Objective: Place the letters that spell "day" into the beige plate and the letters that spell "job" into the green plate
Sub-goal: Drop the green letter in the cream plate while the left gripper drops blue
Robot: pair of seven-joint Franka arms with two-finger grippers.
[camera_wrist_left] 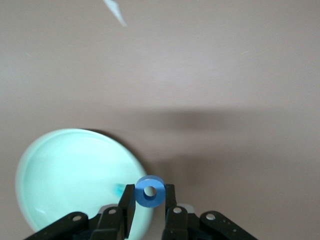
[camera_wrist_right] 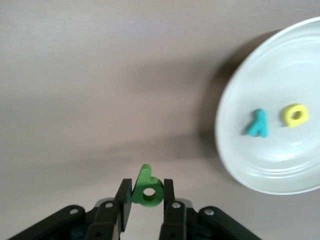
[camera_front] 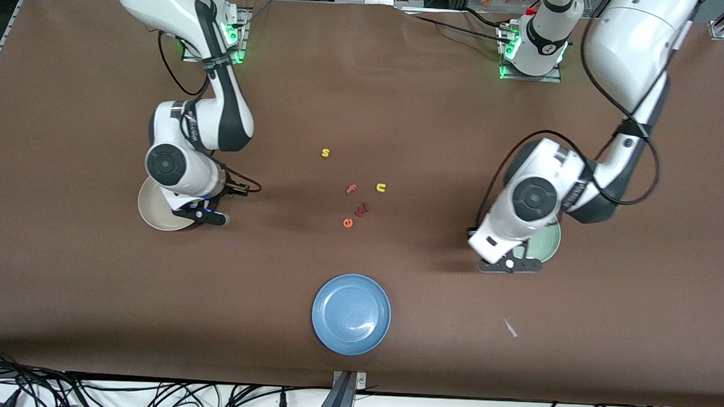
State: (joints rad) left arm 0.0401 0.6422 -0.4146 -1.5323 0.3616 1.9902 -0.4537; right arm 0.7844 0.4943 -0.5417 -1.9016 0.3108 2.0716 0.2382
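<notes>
My left gripper (camera_front: 510,264) hangs over the edge of the green plate (camera_front: 550,241). In the left wrist view the left gripper (camera_wrist_left: 149,194) is shut on the blue ring "o" (camera_wrist_left: 149,190), above the green plate's (camera_wrist_left: 70,175) rim. A blurred teal letter (camera_wrist_left: 119,190) lies in that plate beside a finger. My right gripper (camera_front: 208,216) is over the edge of the beige plate (camera_front: 154,211). In the right wrist view the right gripper (camera_wrist_right: 147,196) is shut on the green "d" (camera_wrist_right: 147,189), beside the beige plate (camera_wrist_right: 250,165). That plate holds the teal "y" (camera_wrist_right: 258,123) and the yellow "a" (camera_wrist_right: 295,115).
Mid-table lie a yellow "s" (camera_front: 325,153), a pink "f" (camera_front: 351,188), a yellow "u" (camera_front: 380,187), a red letter (camera_front: 362,210) and an orange "e" (camera_front: 347,222). A blue plate (camera_front: 351,313) sits nearer the front camera. A white scrap (camera_front: 510,328) lies near the green plate.
</notes>
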